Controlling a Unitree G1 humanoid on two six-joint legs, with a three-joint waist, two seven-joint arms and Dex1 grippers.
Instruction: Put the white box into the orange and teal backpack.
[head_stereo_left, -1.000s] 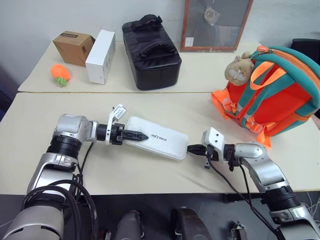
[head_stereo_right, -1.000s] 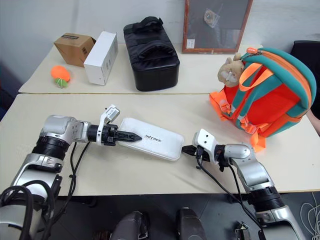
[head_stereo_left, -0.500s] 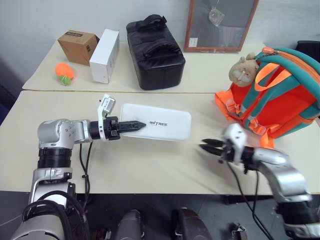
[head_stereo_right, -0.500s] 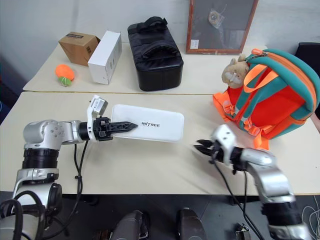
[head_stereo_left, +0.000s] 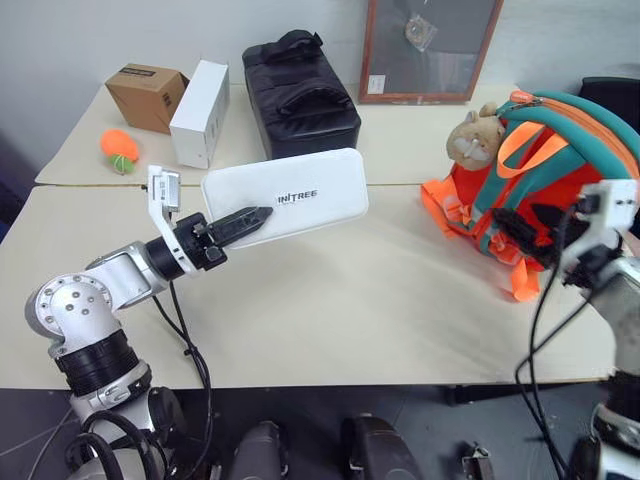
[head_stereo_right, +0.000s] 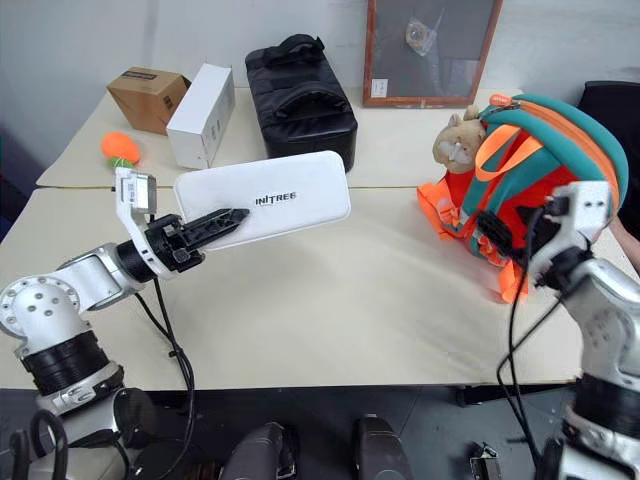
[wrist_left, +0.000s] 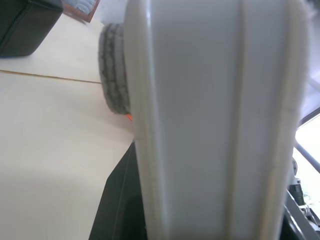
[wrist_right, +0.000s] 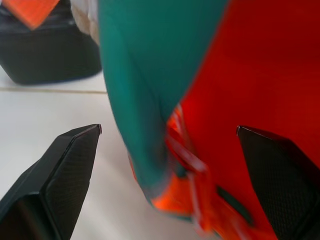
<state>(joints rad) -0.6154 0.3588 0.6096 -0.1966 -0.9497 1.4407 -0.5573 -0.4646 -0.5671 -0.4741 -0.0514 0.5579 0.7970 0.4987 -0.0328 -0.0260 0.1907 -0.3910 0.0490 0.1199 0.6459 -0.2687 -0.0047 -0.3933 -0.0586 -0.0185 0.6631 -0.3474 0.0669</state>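
White box (head_stereo_left: 285, 196), pinched at one end by your left fingers (head_stereo_left: 243, 219), held clear of the table (head_stereo_left: 330, 300); right fingers (wrist_right: 70, 165) spread wide at the orange and teal backpack (head_stereo_left: 560, 190), ready to open it.

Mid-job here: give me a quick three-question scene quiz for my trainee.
1. True or false: the white box lies flat on the table.
2. Which gripper holds the box? A) left B) right C) neither
3. Fill in: the right gripper has its fingers spread in front of the ____.

Key:
1. False; it is lifted clear of the table.
2. A; the left gripper clamps one end.
3. Backpack, the orange and teal one.
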